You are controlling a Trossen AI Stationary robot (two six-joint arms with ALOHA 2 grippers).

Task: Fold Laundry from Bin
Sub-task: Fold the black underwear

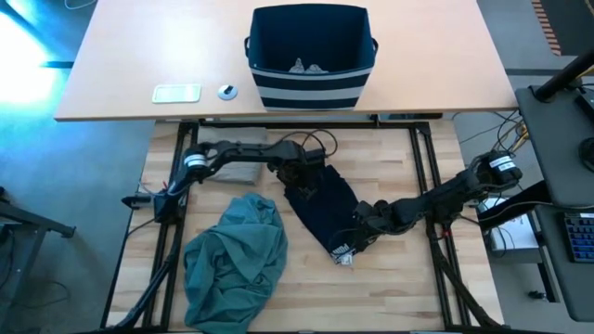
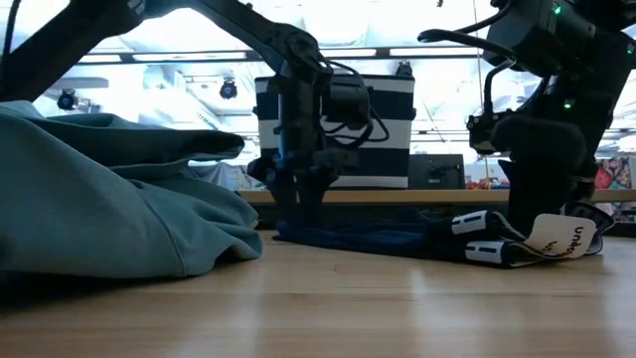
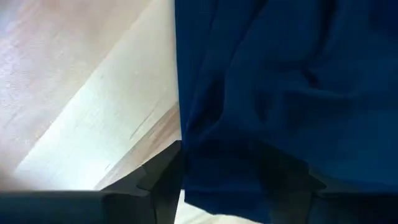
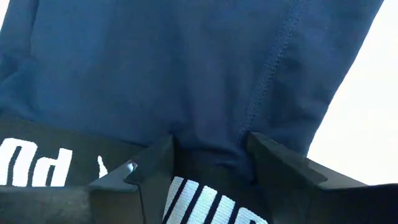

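Observation:
The navy garment (image 1: 320, 206) lies stretched out on the wooden table, its black band with white lettering (image 2: 477, 239) and a white tag (image 2: 561, 237) at its near right end. My left gripper (image 1: 302, 176) stands on its far end and is closing on it. My right gripper (image 1: 364, 223) is half open on it near the lettered band. The teal-green garment (image 1: 237, 264) lies in a heap at the near left. A beige garment (image 1: 237, 173) lies under the left arm. The navy striped bin (image 1: 311, 56) stands on the far table, with small grey pieces (image 1: 306, 67) inside. My left gripper is closing on the navy garment's far end (image 3: 205, 155) with its two fingers (image 3: 163, 180), next to a side edge of the cloth. The fingers point down from above (image 2: 298, 204). The cloth lies slack on the table. My right gripper has the navy cloth just beyond the lettered band (image 4: 208, 146) between its two parted fingers (image 4: 152, 177). It comes slanting down from the table's right. The cloth bunches a little between the fingers, and the garment rests on the table.
A small white flat device (image 1: 176, 93) and a small round object (image 1: 227, 91) lie on the far table, left of the bin. Bare wood (image 1: 390, 297) shows at the near right. The teal heap fills the near left in the low view (image 2: 109, 199).

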